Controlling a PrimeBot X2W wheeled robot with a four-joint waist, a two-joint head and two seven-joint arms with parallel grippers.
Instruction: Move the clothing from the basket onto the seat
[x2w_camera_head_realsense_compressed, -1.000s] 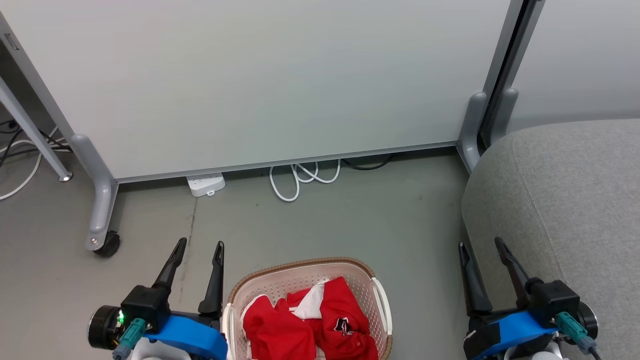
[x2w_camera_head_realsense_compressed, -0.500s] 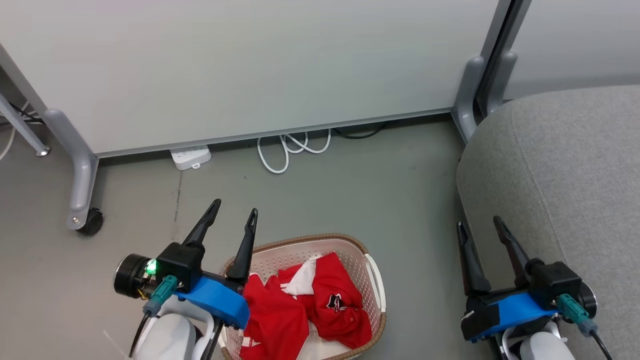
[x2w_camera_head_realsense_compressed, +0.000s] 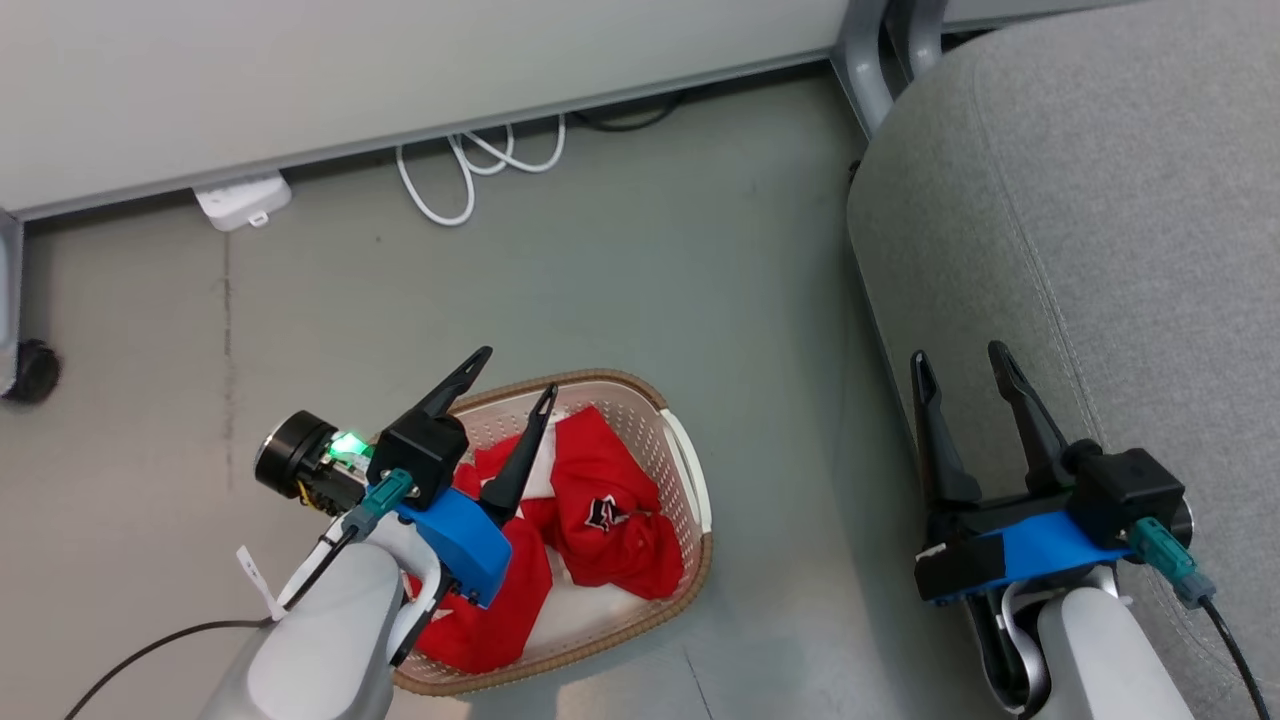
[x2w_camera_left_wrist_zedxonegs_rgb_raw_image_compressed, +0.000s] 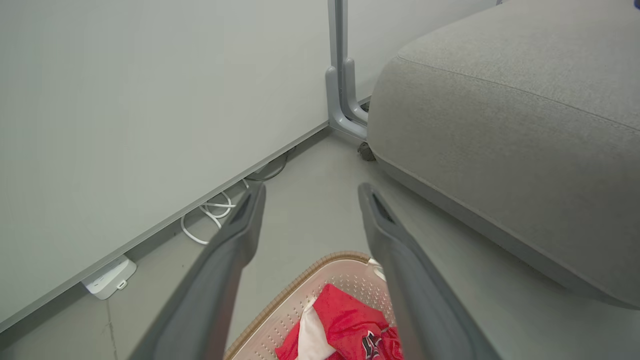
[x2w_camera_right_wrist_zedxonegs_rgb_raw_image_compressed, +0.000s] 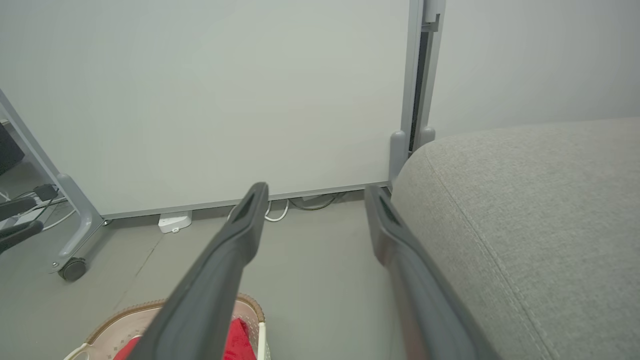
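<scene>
The cream perforated basket (x2w_camera_head_realsense_compressed: 642, 422) with a brown woven rim stands on the grey floor, holding the crumpled red clothing (x2w_camera_head_realsense_compressed: 600, 520) with white panels and a black-and-white emblem. My left gripper (x2w_camera_head_realsense_compressed: 518, 370) hovers open above the basket's left half, its fingers apart and holding nothing. In the left wrist view the left gripper (x2w_camera_left_wrist_zedxonegs_rgb_raw_image_compressed: 310, 194) frames the basket (x2w_camera_left_wrist_zedxonegs_rgb_raw_image_compressed: 320, 267) and the clothing (x2w_camera_left_wrist_zedxonegs_rgb_raw_image_compressed: 345, 320) below it. My right gripper (x2w_camera_head_realsense_compressed: 956, 352) stands open at the left edge of the grey seat (x2w_camera_head_realsense_compressed: 1100, 200). The right gripper (x2w_camera_right_wrist_zedxonegs_rgb_raw_image_compressed: 315, 192) sits left of the seat (x2w_camera_right_wrist_zedxonegs_rgb_raw_image_compressed: 525, 210) in its own view.
A pale partition panel (x2w_camera_head_realsense_compressed: 400, 60) with a grey foot (x2w_camera_head_realsense_compressed: 862, 60) runs along the back. A white power strip (x2w_camera_head_realsense_compressed: 243, 200) and coiled white cable (x2w_camera_head_realsense_compressed: 470, 170) lie at its base. A black caster (x2w_camera_head_realsense_compressed: 35, 370) sits at far left. Bare floor separates basket and seat.
The head camera has tilted down and turned, shifting the whole picture. My left gripper has swung right from beside the basket to above its left half. The right gripper stays open by the seat.
</scene>
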